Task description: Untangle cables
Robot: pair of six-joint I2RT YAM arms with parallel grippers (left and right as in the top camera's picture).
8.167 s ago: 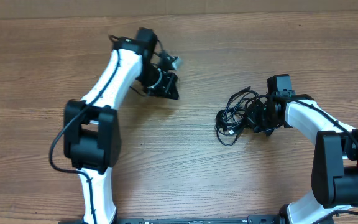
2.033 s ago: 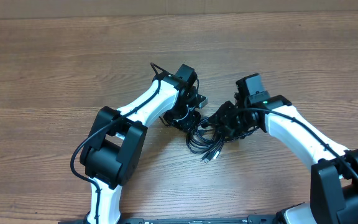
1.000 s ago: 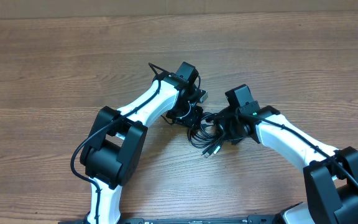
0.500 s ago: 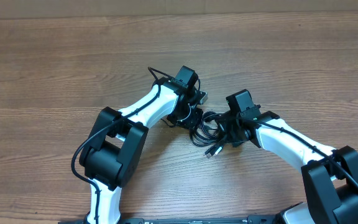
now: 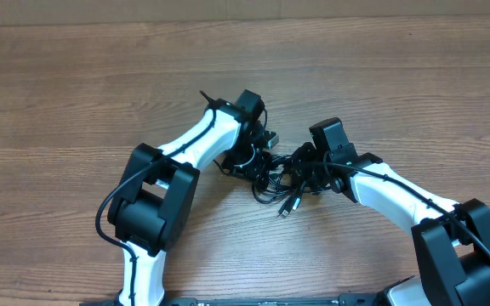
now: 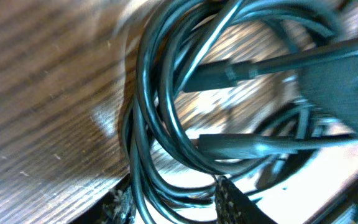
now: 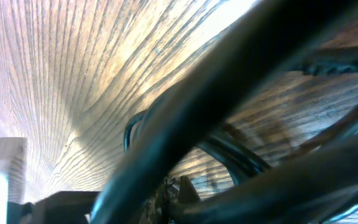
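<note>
Center of the overhead frame: the cables (image 5: 281,182) lie knotted between your 2 grippers. The left gripper (image 6: 173,202) has jaws partly apart around several loops. The right gripper (image 5: 307,172) is closed inside the tangle, probably anchoring it.

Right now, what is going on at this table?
Two robot arms are working on a tangled bundle of thin black cables in the middle of the wooden table. The left arm's fingers stand apart, with several loops running between them. The right arm's fingers are closed, it seems on a strand at the other side of the bundle. The cables are not yet untangled.
</note>
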